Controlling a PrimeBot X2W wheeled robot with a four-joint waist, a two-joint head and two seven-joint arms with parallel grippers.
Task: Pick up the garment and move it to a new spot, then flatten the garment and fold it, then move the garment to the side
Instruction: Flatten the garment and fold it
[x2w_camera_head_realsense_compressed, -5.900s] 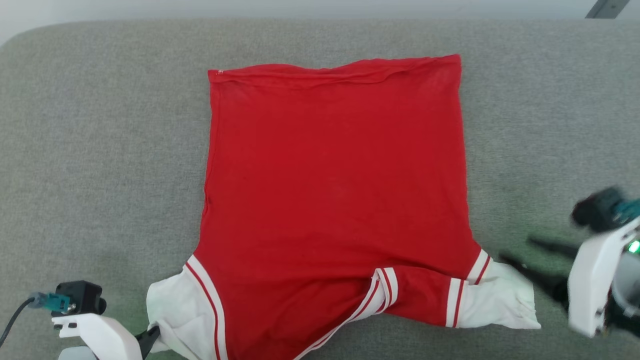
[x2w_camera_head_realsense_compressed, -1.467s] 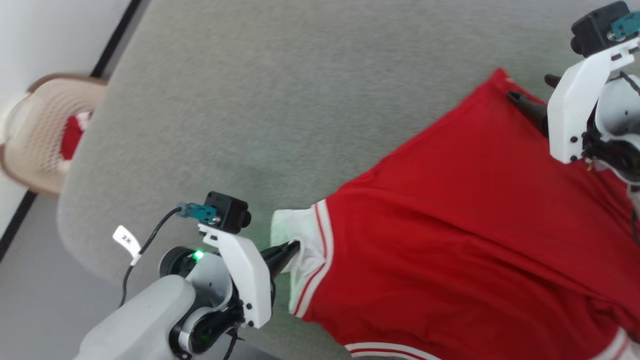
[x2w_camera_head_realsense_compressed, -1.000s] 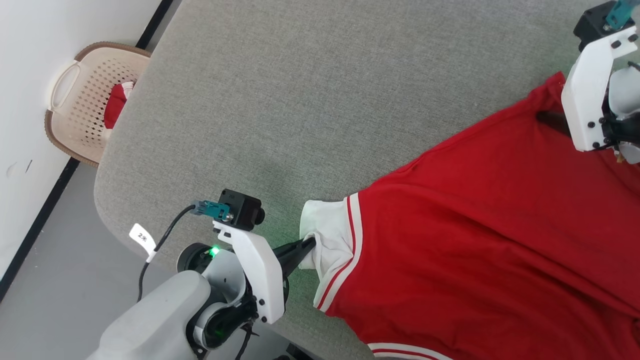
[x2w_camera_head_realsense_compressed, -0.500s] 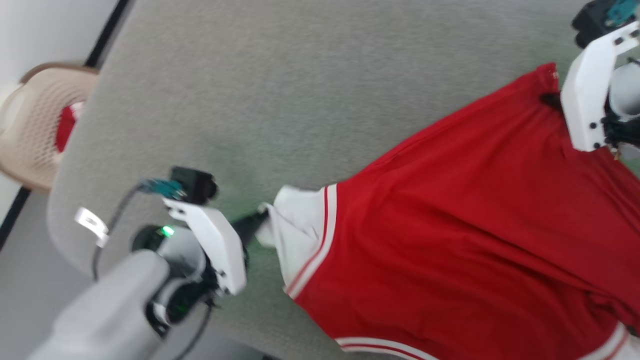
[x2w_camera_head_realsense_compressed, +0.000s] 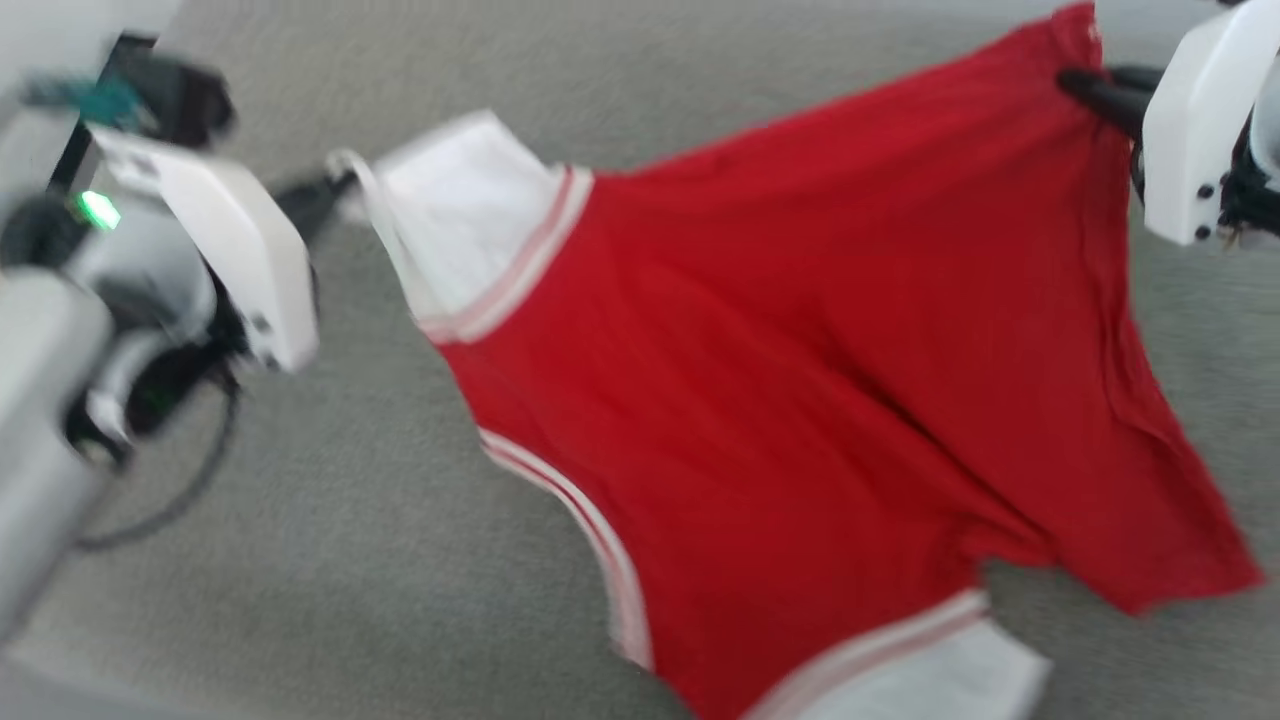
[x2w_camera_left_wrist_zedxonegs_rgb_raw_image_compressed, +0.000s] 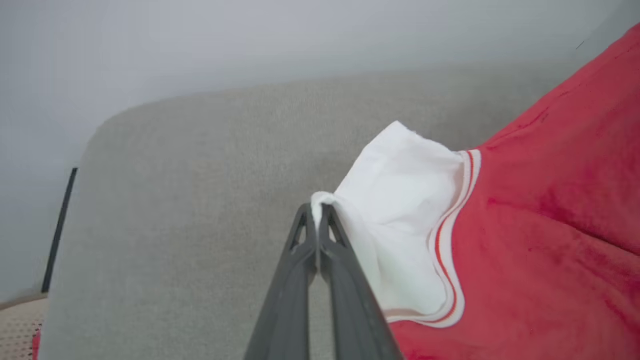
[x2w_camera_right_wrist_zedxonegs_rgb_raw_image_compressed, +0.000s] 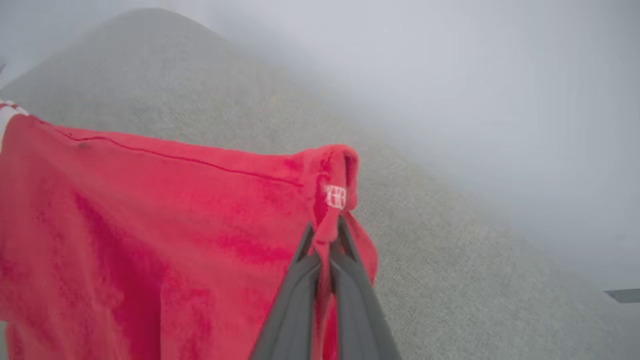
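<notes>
**Head view** (blurry). Garment (x2w_camera_head_realsense_compressed: 800, 350) up off grey surface (x2w_camera_head_realsense_compressed: 350, 580), spread above it w/ plain red side to cam, strung btw both grippers.
- L gripper (x2w_camera_head_realsense_compressed: 335, 190): pinched tight on edge of white sleeve (x2w_camera_head_realsense_compressed: 460, 220), above surface's left part.
- R gripper (x2w_camera_head_realsense_compressed: 1078, 85): clamped on red hem corner (x2w_camera_head_realsense_compressed: 1075, 40), above surface's far right.
- Second white sleeve (x2w_camera_head_realsense_compressed: 930, 685): dangling lowest, over near side of surface. Touching it or not, can't tell thru blur.

**L wrist view.** Fingers closed flat together, bit of sleeve edge caught at tips. Sleeve + striped trim hanging clear of surface.

**R wrist view.** Fingers closed on fold of hem corner, small white mark (x2w_camera_right_wrist_zedxonegs_rgb_raw_image_compressed: 336, 197) just past tips. Cloth draping down from the pinch, surface behind and apart from it.

**Step, as judged:** the first one, pick up + move to new spot. Raised and mid-carry by the look of it, not yet set down. Flatten, fold and move aside all left to do.

**Next, prob.:**
- Bring both grips over bare middle of surface.
- Hold top edge taut and lower so dangling sleeve lands w/o bunching underneath.
- Lay the rest out flat, only then let go.

**Risk:** thin pinch on sleeve edge may slip if stretched too hard.
</notes>
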